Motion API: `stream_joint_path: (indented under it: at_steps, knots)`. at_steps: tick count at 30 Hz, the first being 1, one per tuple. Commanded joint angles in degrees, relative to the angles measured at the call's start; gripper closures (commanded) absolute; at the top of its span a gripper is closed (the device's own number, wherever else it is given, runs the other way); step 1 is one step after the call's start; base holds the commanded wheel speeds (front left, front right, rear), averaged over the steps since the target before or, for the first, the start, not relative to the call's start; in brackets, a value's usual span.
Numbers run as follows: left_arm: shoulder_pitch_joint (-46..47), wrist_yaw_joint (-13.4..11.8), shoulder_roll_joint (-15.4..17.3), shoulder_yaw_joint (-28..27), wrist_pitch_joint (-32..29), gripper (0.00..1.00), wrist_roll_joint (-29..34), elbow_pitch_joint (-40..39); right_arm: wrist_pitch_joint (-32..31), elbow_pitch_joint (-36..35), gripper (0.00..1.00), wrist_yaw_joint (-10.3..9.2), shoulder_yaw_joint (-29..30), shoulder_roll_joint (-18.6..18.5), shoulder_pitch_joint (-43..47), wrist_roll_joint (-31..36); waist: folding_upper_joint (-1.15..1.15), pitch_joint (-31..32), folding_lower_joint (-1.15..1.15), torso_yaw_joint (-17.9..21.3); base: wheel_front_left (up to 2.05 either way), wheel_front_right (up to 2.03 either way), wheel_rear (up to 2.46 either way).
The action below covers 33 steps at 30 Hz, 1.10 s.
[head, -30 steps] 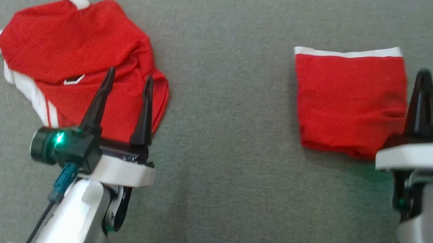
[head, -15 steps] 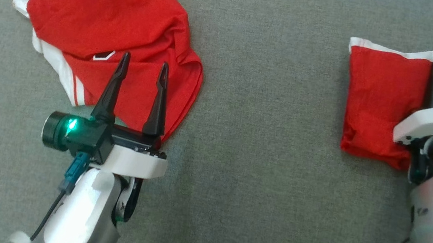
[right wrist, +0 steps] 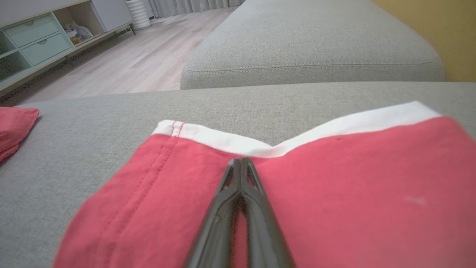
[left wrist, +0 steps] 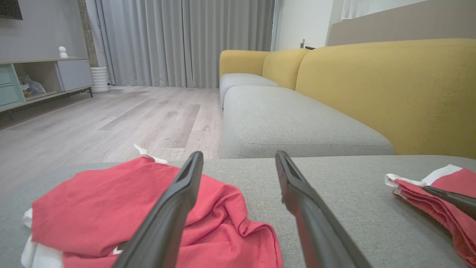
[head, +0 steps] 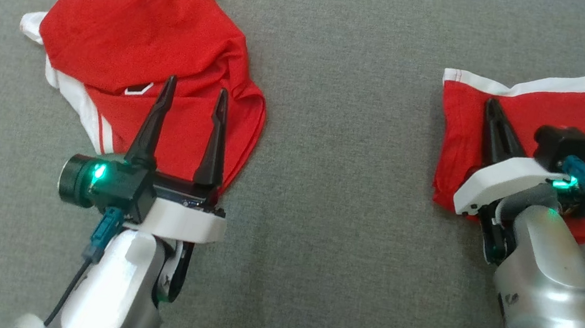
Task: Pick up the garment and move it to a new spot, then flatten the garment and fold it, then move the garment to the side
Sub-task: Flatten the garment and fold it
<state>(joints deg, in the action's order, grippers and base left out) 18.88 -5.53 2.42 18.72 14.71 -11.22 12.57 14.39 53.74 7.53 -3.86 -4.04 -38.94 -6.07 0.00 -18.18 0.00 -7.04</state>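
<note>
Garment (head: pixel 535 106) at 3 o'clock: folded, likely only side move left; closed right tool (head: pixel 493 109) presses on it. Crumpled garment (head: pixel 133 33) at 10 o'clock not started, open left tool (head: pixel 196 86) above.

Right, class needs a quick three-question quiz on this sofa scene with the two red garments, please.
1. True or false: the left gripper has open jaws over the crumpled garment.
2. The shut right gripper lies on: A the folded garment; B bare cushion; C the crumpled garment.
3. Fill in: the folded garment's far edge is ___.
Key: 1 true; 2 A; 3 white.
</note>
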Motion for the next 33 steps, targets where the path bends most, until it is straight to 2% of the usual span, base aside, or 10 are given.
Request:
stream_joint_path:
  at_steps: [1,5,12,13,14,15,19,23,33]
  knots:
    - [0.5,-0.1,0.5,-1.4,0.3,0.00,-0.1,-1.3,0.6,0.1,1.00,-0.04,-2.4,1.1,0.6,-1.0,0.00,0.6,0.00,0.2,0.00,0.00,0.00]
    - [0.0,-0.1,0.5,-1.8,0.3,0.00,0.1,-1.0,0.6,-2.0,1.00,-0.04,-2.8,1.1,1.0,-2.6,0.00,1.6,0.00,0.8,0.00,0.00,0.00]
    - [-2.2,0.1,0.5,-3.1,0.3,0.00,0.0,-0.4,0.6,-14.8,1.00,-0.04,2.0,1.2,7.4,-3.1,0.00,5.6,0.00,3.1,0.00,0.00,0.00]
    - [-2.6,0.2,0.5,-3.1,0.3,0.00,-0.1,-0.3,0.6,-16.8,0.77,-0.04,2.9,1.2,8.7,-2.7,0.00,6.1,0.00,3.5,0.00,0.00,0.00]
    - [-3.0,0.2,0.5,-3.1,0.3,0.00,-0.1,-0.2,0.6,-18.6,0.44,-0.04,3.7,1.2,10.0,-2.5,0.00,6.8,0.00,3.8,0.00,0.00,0.00]
    - [-3.4,0.3,0.5,-3.0,0.3,0.00,-0.1,-0.1,0.6,-20.2,0.00,-0.04,4.4,1.2,11.5,-2.5,0.00,7.3,0.00,4.1,0.00,0.00,0.00]
    - [-5.0,0.2,0.5,-3.0,0.3,0.00,-0.2,0.5,0.6,-27.1,0.00,-0.04,5.3,1.2,18.6,-2.2,0.00,9.5,0.00,5.3,0.00,0.00,0.00]
    - [-6.0,0.2,0.5,-3.0,0.3,0.00,-0.1,0.5,0.6,-30.8,0.00,-0.04,5.0,1.2,23.2,-2.1,0.00,10.3,0.00,6.0,0.00,0.00,0.00]
    - [-6.7,0.5,0.5,-3.6,0.3,0.00,-0.6,0.7,0.6,-33.5,0.00,-0.04,5.5,1.2,27.7,-1.8,0.00,10.3,0.00,5.6,0.00,0.00,0.00]
